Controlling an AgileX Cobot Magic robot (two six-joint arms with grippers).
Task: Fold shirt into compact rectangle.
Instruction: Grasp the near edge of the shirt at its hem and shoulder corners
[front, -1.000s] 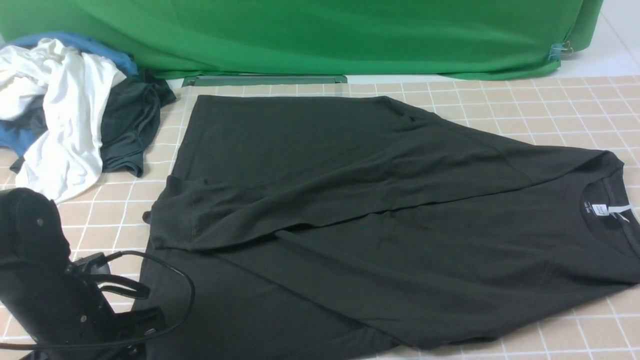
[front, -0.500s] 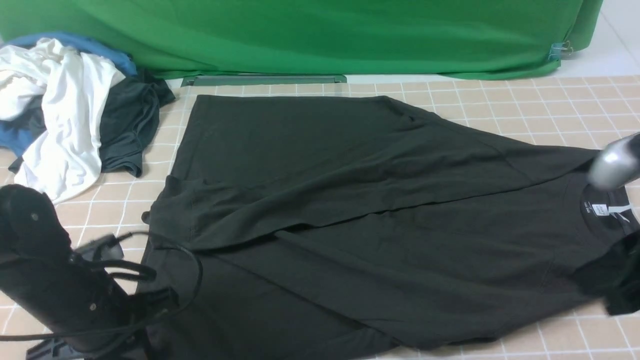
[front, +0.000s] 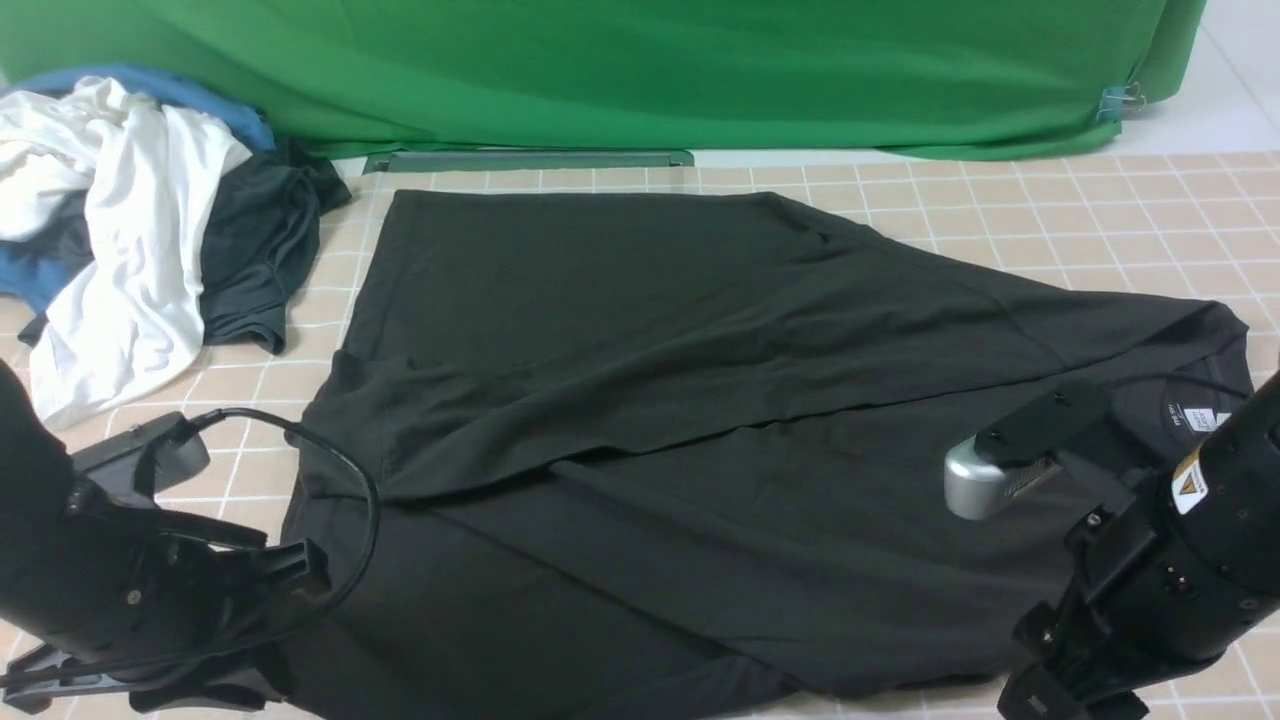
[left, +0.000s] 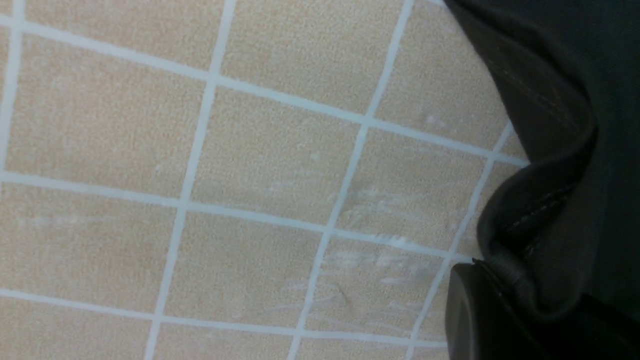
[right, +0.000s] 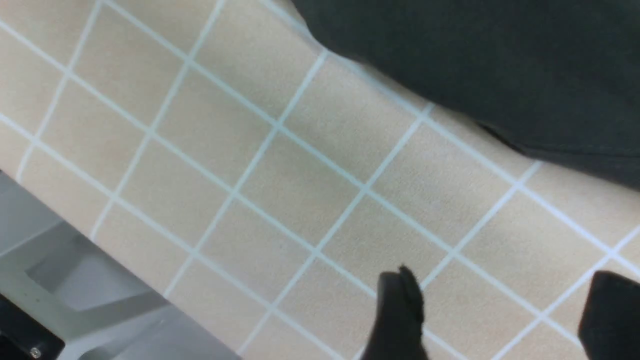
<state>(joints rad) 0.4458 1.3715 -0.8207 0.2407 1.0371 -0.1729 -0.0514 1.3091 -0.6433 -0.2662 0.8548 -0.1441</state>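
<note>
The black shirt lies spread across the tiled table, one sleeve folded over its body, with its collar and white neck label at the right. The chest print is hidden. My left arm is low at the shirt's near-left hem corner. In the left wrist view my left gripper is shut on a bunched fold of the stitched hem of the shirt. My right gripper is open over bare tiles, just short of the near edge of the shirt, nothing between its fingers. The right arm stands at the near right.
A pile of clothes sits at the back left: a white garment, a smaller dark grey garment and some blue cloth. A green backdrop closes the far side. The table's near edge runs close behind the right gripper.
The right arm has swung in from the right and dropped to the shirt's near-right edge. The left arm has shifted forward and higher at the hem corner.
</note>
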